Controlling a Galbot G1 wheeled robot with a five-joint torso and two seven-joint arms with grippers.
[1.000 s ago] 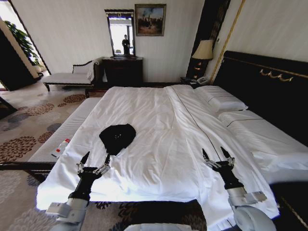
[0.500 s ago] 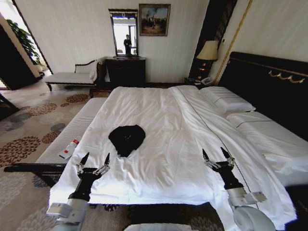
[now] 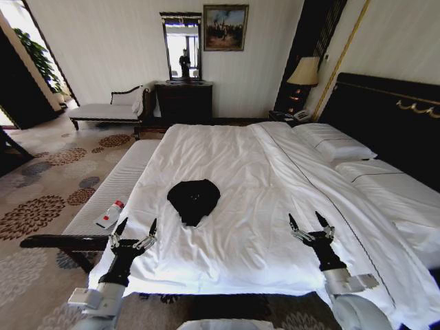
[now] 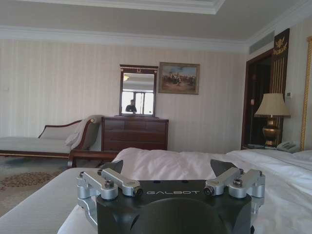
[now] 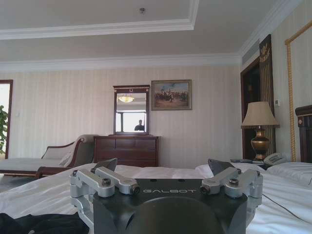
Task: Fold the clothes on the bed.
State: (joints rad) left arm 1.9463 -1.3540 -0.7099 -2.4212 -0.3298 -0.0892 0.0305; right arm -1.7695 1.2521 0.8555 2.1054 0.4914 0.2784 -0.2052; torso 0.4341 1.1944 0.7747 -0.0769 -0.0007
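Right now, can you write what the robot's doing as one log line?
T-shirt: crumpled, unfolded on bed | left gripper: open, near edge | right gripper: open, above duvet

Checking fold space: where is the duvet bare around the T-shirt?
Bare duvet lies between the black T-shirt and the right pincer, and beyond the shirt toward the pillows. Tighter by the left pincer, near the bed's edge.

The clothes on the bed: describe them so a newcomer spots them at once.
Start at the bed with its white duvet. On its near half, toward the robot's left, lies a small crumpled heap, the clothes. It is the one black thing on that white cover.
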